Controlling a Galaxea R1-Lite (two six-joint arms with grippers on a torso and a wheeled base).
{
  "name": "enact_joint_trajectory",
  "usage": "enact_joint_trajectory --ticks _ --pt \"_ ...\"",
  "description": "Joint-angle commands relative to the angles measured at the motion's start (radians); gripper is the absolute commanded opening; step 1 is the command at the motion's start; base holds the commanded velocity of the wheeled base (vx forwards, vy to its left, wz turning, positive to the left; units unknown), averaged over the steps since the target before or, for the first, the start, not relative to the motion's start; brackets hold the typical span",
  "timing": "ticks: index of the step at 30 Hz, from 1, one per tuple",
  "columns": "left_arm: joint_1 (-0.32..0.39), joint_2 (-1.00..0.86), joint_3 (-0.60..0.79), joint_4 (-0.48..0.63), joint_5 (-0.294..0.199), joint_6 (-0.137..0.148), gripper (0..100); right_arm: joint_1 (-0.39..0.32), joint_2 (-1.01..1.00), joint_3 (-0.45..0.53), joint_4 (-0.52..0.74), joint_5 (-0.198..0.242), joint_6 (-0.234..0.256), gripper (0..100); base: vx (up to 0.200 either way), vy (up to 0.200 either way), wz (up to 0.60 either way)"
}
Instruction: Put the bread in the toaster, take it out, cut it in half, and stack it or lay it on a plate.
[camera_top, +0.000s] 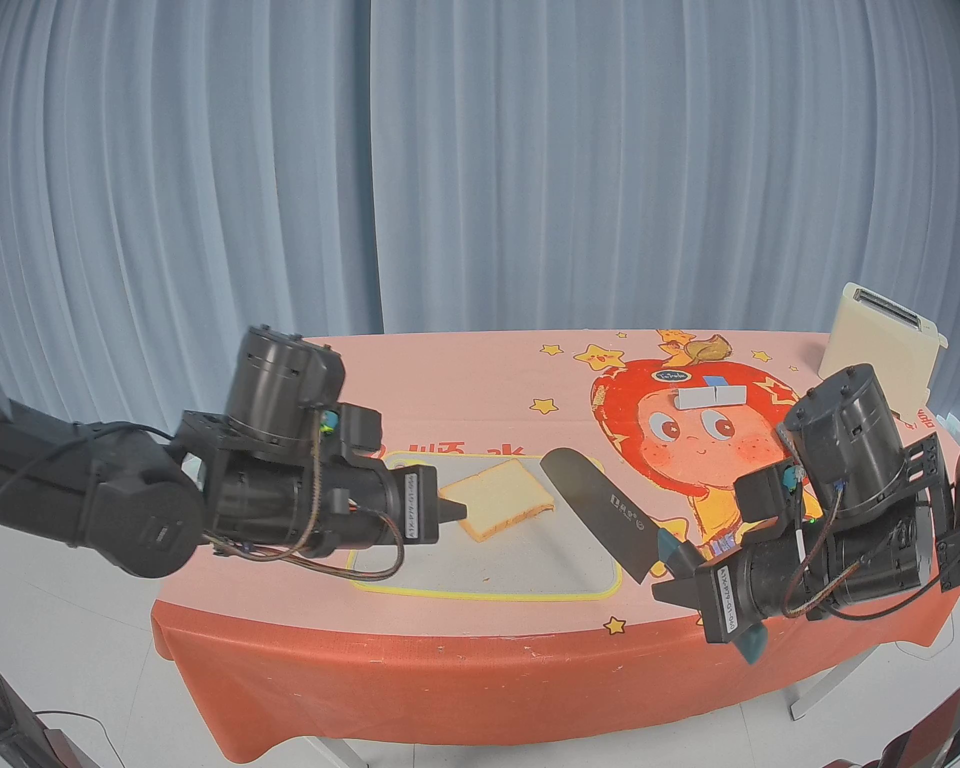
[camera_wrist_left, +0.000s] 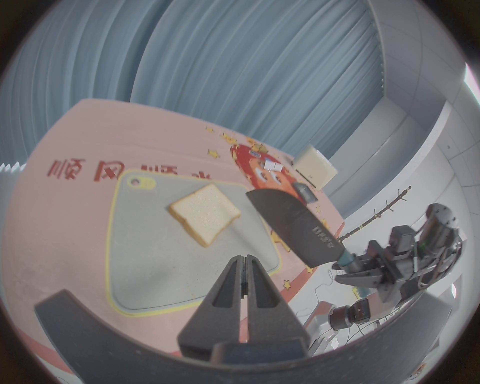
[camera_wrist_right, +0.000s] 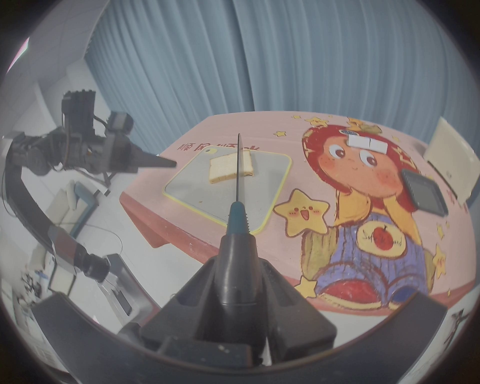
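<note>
1. Surface (camera_top: 480, 380), under a pink cartoon cloth, carries everything. The step in hand, as we judge it, is the halving cut.
2. Grey cutting board (camera_top: 520, 560) with a yellow rim lies flat near the front edge. It gives room on all but the far side of the slice for a full stroke.
3. Right end effector (camera_top: 680, 575) is clamped tight on the teal handle of the dark knife (camera_top: 600, 505). The blade is edge-down and raised over the board's right part, its tip near the slice but apart from it.
4. Bread (camera_top: 497, 497) is one whole slice, uncut, lying flat on the far middle of the board.
5. Left end effector (camera_top: 462, 510) has its fingers pressed together and holds nothing. It hangs by the slice's left corner; it does not touch.
6. To do it well, we would centre the blade across the slice, keep it upright and draw it through gently; soft crumb likely squashes under a plain push. We would pin the left corner, well off the cut line, since the slice may skid.
7. Cream toaster (camera_top: 885, 345) stands at the far right, well apart from the cut.
8. A dark flat square (camera_wrist_right: 424, 192) lies beside the toaster. Nothing blocks the stroke.
</note>
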Motion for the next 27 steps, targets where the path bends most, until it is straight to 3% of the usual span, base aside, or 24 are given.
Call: enact_joint_trajectory --ticks 1,2,5,8,11,18,22,24,27 --pt "0.032 -0.146 0.039 -0.004 0.001 0.013 0 0.007 -0.006 0.008 -0.051 -0.011 -0.064 0 0.000 0.000 0.00" --pt "0.032 -0.147 0.039 -0.004 0.001 0.017 0 0.010 0.003 0.006 -0.066 -0.015 -0.067 0 0.000 0.000 0.00" --pt "0.032 -0.158 0.047 -0.006 0.003 0.067 0 0.030 0.072 -0.004 -0.153 -0.052 -0.083 0 0.000 0.000 0.00" --pt "0.032 -0.159 0.047 -0.006 0.003 0.073 0 0.038 0.134 -0.023 -0.219 -0.101 -0.116 0 0.000 0.000 0.00" --pt "0.034 -0.158 0.044 -0.009 0.003 0.074 0 0.060 0.190 -0.052 -0.235 -0.126 -0.119 0 0.000 0.000 0.00" --pt "0.034 -0.146 0.028 -0.021 -0.002 0.085 0 0.060 0.259 -0.133 -0.222 -0.124 -0.121 0 0.000 0.000 0.00" --pt "0.030 -0.136 -0.007 -0.038 -0.016 0.120 0 0.063 0.290 -0.147 -0.222 -0.124 -0.126 0 0.000 0.000 0.00" --pt "0.029 -0.103 -0.032 -0.039 -0.027 0.120 0 0.064 0.292 -0.147 -0.222 -0.121 -0.126 0 0.000 0.000 0.00" --pt "0.050 -0.048 -0.048 -0.139 -0.079 0.126 0 0.067 0.311 -0.148 -0.224 -0.115 -0.124 0 0.000 0.000 0.00"
